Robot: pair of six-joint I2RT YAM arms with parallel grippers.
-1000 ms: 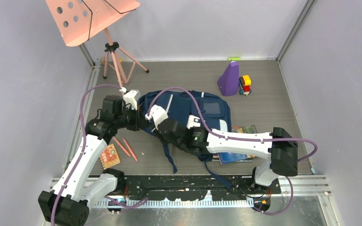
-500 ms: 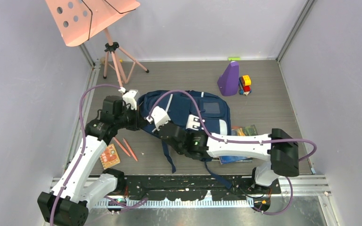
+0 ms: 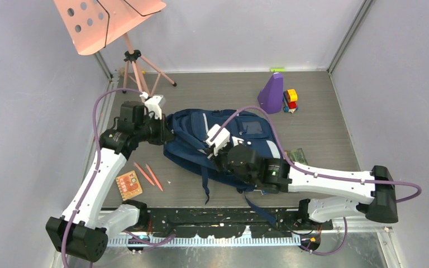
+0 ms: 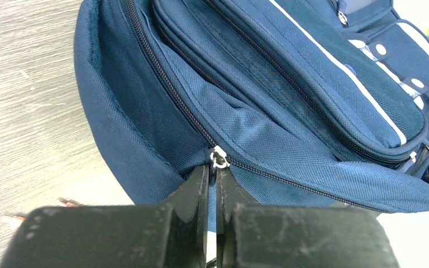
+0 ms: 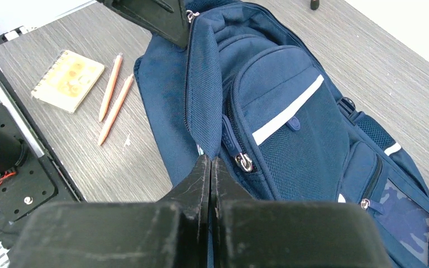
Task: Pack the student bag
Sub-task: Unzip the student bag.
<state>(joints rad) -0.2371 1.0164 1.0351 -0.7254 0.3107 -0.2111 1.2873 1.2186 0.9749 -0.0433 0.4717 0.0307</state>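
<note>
1. Left wrist view: the left pincer (image 4: 212,170) is closed, its tips nipping the silver zip slider (image 4: 219,159) on the main seam of the large navy blue fabric student bag (image 4: 313,84). The bag lies on the grey wood-grain worktop (image 4: 22,111) between the two arms.
2. The right pincer (image 5: 209,162) is also closed, clamped on the lower end of the fabric flap (image 5: 201,84) beside that zip. The flap stands raised between the two pincers.
3. Risk: both grips are thin pinches. If the arms pull apart too hard, the slider or flap may slip free, or the whole bag may drag across the worktop onto the two orange pencils (image 5: 111,89).
4. Contents: nothing inside the main compartment shows, and I cannot tell whether it is open. The front pocket with a white stripe (image 5: 290,111) looks zipped. The orange spiral notepad (image 5: 68,80) and the pencils lie outside, just beside the bag.
</note>
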